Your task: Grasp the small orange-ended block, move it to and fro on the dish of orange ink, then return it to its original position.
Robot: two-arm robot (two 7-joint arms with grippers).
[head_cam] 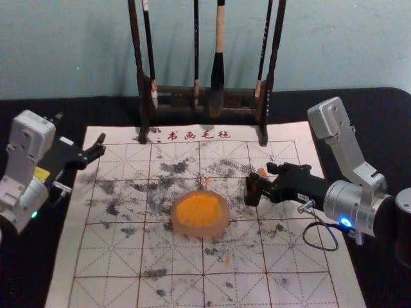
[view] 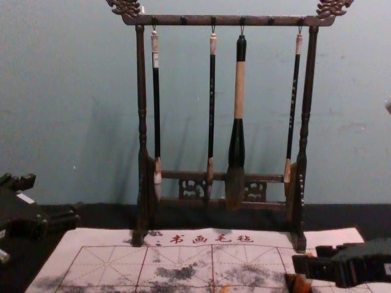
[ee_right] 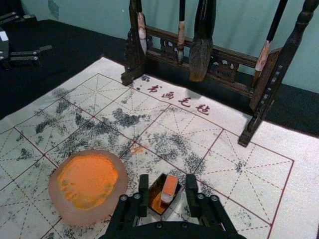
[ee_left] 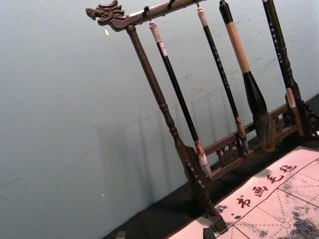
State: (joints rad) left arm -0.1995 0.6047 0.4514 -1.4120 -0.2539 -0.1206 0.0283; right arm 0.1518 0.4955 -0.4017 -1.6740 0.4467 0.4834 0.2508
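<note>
Orange-ended block between the parted right fingers

I have the block (ee_right: pixel 171 186) roughly centred between the fingertips of the right end effector (ee_right: pixel 167 181), orange end up, at a small dark open box (ee_right: pixel 156 186). I can't tell whether it stands inside the box or against it, nor how its long axis runs below the orange end, though it looks a little tilted. The right end effector is open, a finger on either side, nothing gripped yet — its arm comes in low from my right over the mat (head_cam: pixel 173 287), fingers pointing towards the dish (head_cam: pixel 200 233). That dish of orange ink (head_cam: pixel 198 210) lies just to the left of the box, so the right is clearly the nearer arm. I judge the next step to be closing squarely on the block without nudging the box. The left end effector (head_cam: pixel 80 133) waits open by the mat's far left corner — idle
</note>
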